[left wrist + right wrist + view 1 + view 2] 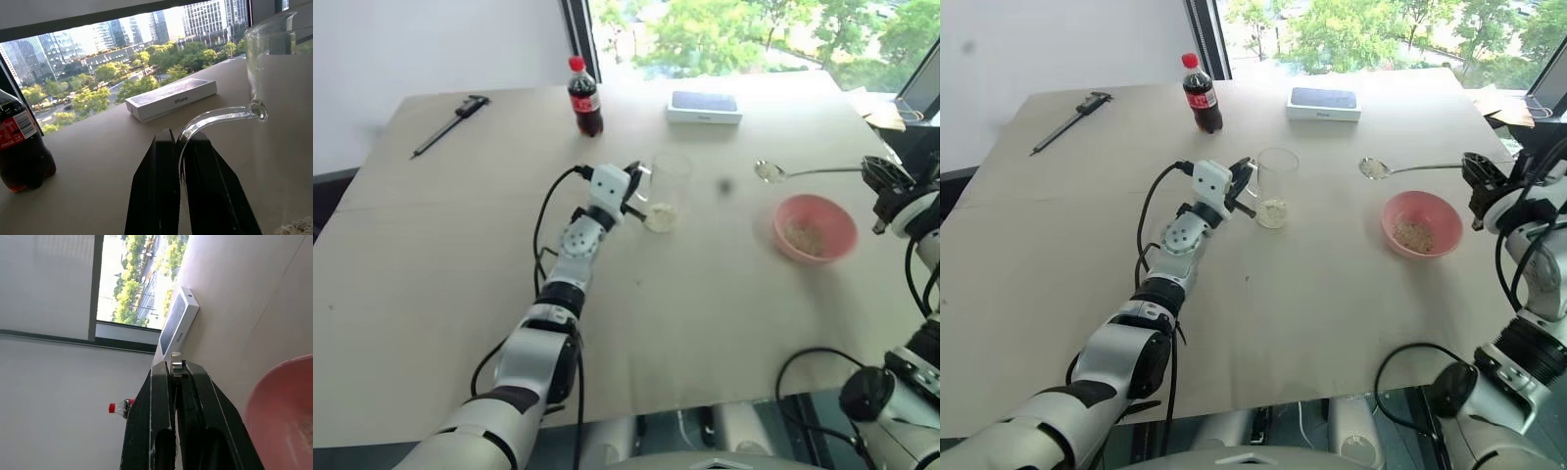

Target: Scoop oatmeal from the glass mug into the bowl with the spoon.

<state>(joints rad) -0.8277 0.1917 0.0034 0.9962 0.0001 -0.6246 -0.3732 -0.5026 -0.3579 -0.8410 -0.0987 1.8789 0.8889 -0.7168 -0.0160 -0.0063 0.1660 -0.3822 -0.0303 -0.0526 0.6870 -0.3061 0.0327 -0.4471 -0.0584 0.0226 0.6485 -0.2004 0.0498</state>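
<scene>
Left end effector [1246,189] is closed on the glass mug [1276,186] handle; oatmeal [1273,211] lies in its base. Right end effector [1475,176] grips the spoon [1400,168], loaded, its tip beyond the bowl [1421,224] beside it on the bench [1332,313].

Bright window [734,29] daylight, overexposed glare, sharp focus

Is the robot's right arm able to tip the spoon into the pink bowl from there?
Probably yes. The right gripper holds the spoon by its handle, and the pink bowl sits open just beside it on the table, with nothing between them.
</scene>
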